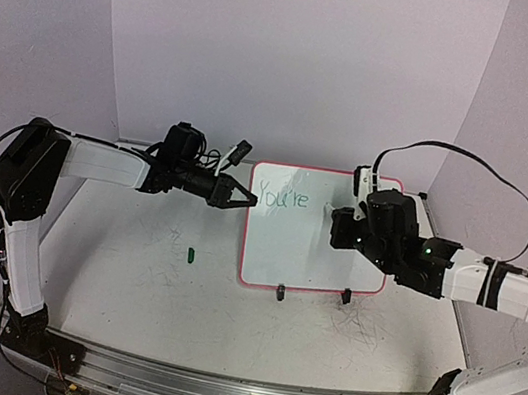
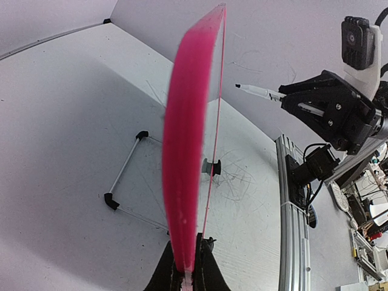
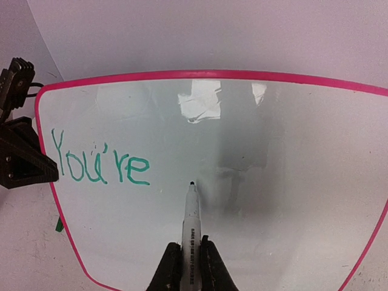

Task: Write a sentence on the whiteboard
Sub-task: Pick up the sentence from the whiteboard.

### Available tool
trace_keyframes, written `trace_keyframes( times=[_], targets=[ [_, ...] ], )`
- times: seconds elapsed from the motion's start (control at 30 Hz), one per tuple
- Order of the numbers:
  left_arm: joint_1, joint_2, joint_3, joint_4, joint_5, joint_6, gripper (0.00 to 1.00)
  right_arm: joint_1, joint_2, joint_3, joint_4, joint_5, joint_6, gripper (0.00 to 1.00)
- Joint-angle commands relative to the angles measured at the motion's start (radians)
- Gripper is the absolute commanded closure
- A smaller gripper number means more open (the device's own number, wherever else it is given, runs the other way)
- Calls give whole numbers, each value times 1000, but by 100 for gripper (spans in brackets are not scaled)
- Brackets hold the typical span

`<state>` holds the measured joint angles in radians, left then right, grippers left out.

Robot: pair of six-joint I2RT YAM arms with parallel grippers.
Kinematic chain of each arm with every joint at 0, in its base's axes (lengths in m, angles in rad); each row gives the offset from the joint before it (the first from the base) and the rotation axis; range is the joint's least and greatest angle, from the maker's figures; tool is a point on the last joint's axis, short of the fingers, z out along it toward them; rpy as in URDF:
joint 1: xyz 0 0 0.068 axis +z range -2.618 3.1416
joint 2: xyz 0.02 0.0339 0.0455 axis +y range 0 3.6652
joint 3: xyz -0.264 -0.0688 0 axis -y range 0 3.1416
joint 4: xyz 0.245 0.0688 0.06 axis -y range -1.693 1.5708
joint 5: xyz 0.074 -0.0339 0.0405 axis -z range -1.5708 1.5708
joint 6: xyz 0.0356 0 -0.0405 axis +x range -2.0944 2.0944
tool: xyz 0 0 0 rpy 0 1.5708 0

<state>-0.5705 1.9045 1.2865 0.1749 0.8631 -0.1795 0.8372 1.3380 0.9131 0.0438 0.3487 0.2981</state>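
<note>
The whiteboard (image 1: 316, 247), pink-framed, stands tilted on two black feet at mid-table. My left gripper (image 1: 244, 197) is shut on its left edge; the left wrist view shows that pink edge (image 2: 185, 151) running up from between the fingers (image 2: 212, 267). The sentence (image 3: 100, 163) reads "You're" in green at the board's upper left. My right gripper (image 3: 191, 245) is shut on a white marker (image 3: 191, 212). The marker's tip sits just right of the "e", at or barely off the surface. The left wrist view shows the marker (image 2: 257, 91) sticking out of the right gripper (image 2: 291, 100).
A small green cap (image 1: 190, 255) lies on the table left of the board. The board's wire stand (image 2: 124, 182) props it from behind. Grey scribble marks (image 1: 354, 324) cover the tabletop. An aluminium rail (image 1: 232, 390) runs along the near edge, and lilac walls close the back.
</note>
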Motion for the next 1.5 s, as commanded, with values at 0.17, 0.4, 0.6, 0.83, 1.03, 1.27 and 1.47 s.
trace_keyframes(
  times=[0.17,0.4,0.6,0.83,1.03,1.27,1.47],
  targets=[
    [3,-23,-7,-25,-56,39,100,-11,24,39,71,-4,-7,100],
    [3,-21,-7,-25,-56,38,100,-13,40,52,83,16,-2,100],
    [3,-22,-7,-24,-54,38,100,-15,55,64,84,17,-2,100],
    [3,-22,-6,-25,-54,38,100,-23,66,72,84,30,5,100],
    [3,-22,-5,-24,-53,38,100,-28,89,81,81,28,6,100],
    [3,-20,-4,-24,-52,38,100,-28,113,97,76,16,-3,100],
    [3,-16,-1,-25,-52,38,100,-27,121,95,63,-16,3,100]
  ],
)
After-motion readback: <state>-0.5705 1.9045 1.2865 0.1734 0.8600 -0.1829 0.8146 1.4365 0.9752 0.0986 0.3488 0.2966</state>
